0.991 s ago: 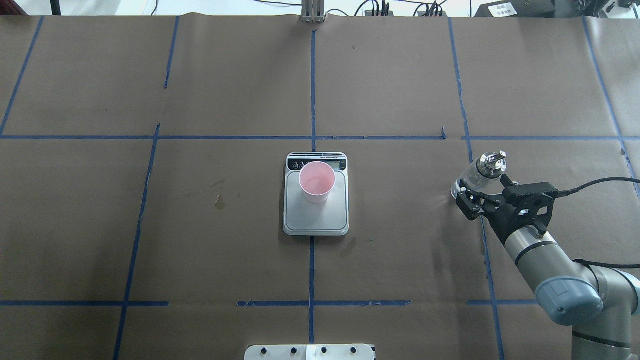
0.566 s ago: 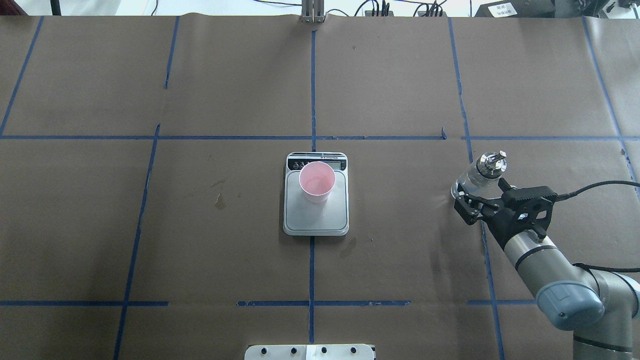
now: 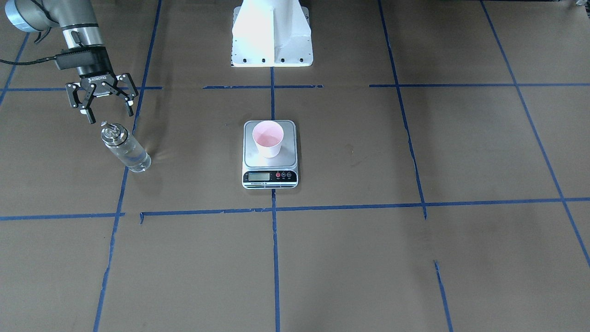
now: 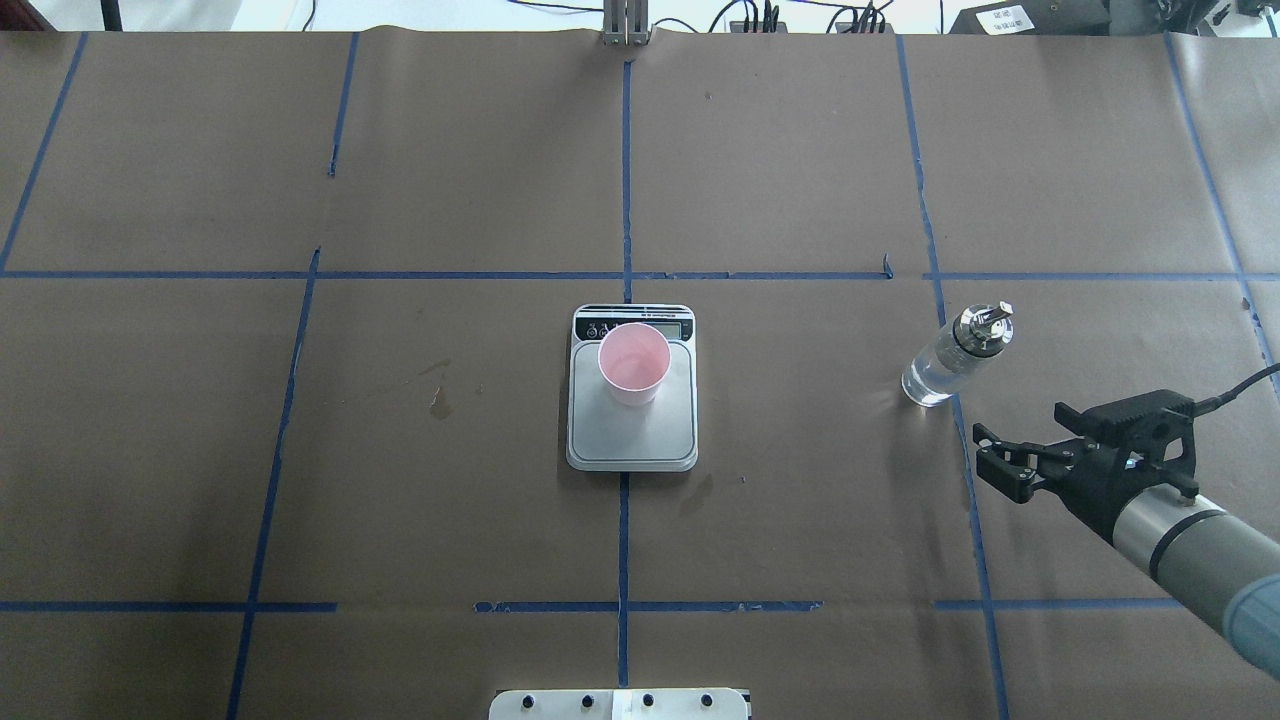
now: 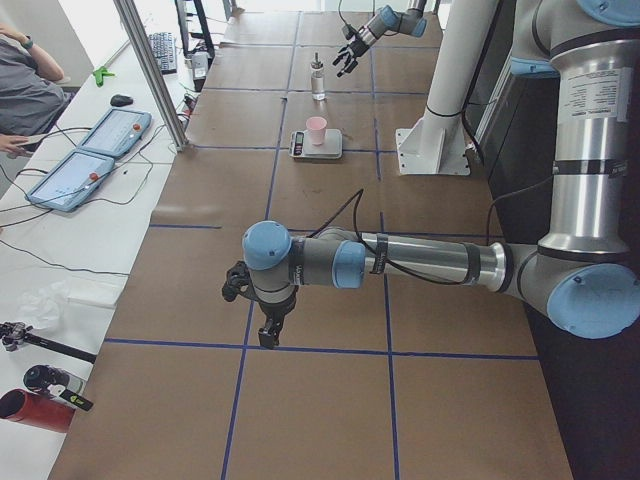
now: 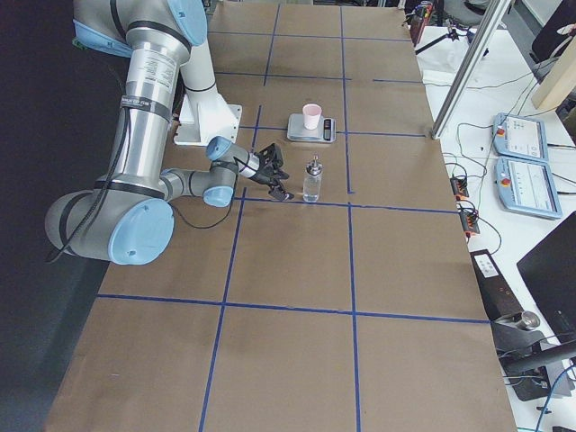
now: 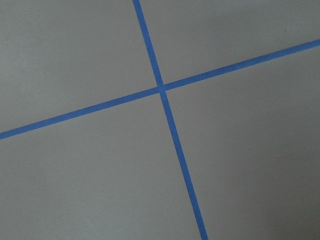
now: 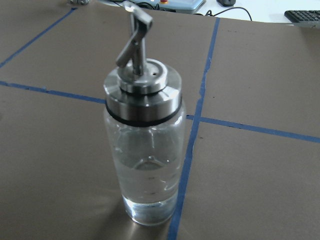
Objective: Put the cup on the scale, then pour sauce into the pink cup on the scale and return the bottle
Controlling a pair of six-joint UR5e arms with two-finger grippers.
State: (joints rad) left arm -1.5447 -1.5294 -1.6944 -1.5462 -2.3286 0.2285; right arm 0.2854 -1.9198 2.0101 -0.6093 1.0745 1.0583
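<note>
Starting off to the left of the scale, the left tool hangs high over the bench, well apart from the scale and out of the action; its wrist camera sees only a cross of blue tape, and whether its jaws stand wide or narrow I cannot tell. On the scale itself, the pink cup sits upright on the silver platform, toward the display end, so that step looks done; whether any liquid is in it, the pictures don't settle. Off to the right of the scale, the bottle stands upright on the bench, alone now, clear sauce filling roughly its lower half under the silver pourer cap. And here's the change: a second ago the right tool had its fingers round that bottle, and now it has let go and drawn back toward the robot's side, farther right of the scale than the bottle, jaws spread wide and holding nothing, no contact left. I'd judge the bottle returned and the task at or near its end, with only the retreat remaining.
</note>
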